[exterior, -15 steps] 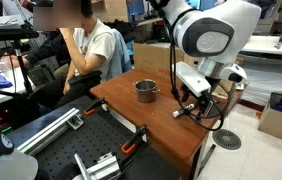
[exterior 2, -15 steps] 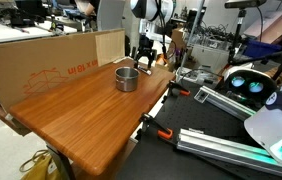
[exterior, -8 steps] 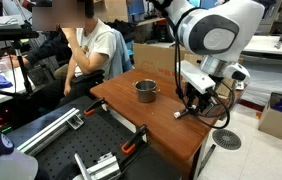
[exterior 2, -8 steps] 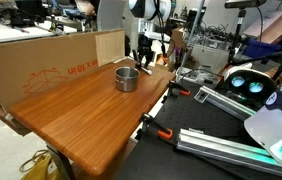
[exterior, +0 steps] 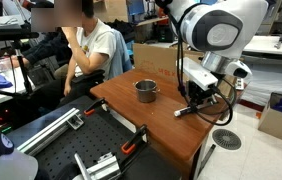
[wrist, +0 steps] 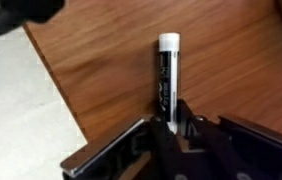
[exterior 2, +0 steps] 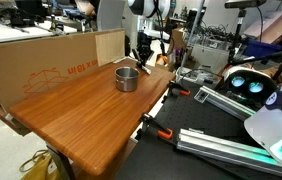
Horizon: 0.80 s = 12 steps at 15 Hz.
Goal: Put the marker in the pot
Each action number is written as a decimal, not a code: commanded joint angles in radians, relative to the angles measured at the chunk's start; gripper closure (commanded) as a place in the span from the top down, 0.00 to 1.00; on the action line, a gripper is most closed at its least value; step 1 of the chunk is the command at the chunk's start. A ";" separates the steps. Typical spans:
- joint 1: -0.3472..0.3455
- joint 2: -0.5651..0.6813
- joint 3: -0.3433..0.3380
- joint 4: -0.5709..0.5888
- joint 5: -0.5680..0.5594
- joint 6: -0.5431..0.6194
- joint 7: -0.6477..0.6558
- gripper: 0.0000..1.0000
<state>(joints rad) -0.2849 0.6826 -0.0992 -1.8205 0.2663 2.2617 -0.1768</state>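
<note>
The marker [wrist: 166,75], black with a white cap end, lies on the wooden table [wrist: 241,60] near its edge. My gripper [wrist: 171,122] is shut on the marker's dark end, and the white end points away from me. In an exterior view the gripper [exterior: 193,103] is low over the table's corner with the marker [exterior: 184,111] sticking out below it. The shiny silver pot [exterior: 145,90] stands upright on the table about a hand's width from the gripper. In the other outside view the pot [exterior 2: 127,78] sits in front of the gripper [exterior 2: 142,62].
A person [exterior: 86,50] sits behind the table. A cardboard box [exterior 2: 51,60] lines one side of the tabletop [exterior 2: 91,120]. The table edge and pale floor [wrist: 31,110] lie right beside the marker. Silver rails with orange clamps [exterior: 131,145] stand below the table.
The jaws have closed from wide open onto the marker. The arm has barely shifted and the pot has not moved.
</note>
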 commanded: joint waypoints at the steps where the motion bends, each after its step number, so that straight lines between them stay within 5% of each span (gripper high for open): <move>1: -0.015 -0.016 0.019 0.003 -0.005 -0.011 -0.022 0.05; 12: 0.146 -0.228 0.041 -0.177 -0.133 0.198 0.002 0.05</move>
<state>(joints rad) -0.1782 0.5295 -0.0578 -1.8945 0.1883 2.3571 -0.1919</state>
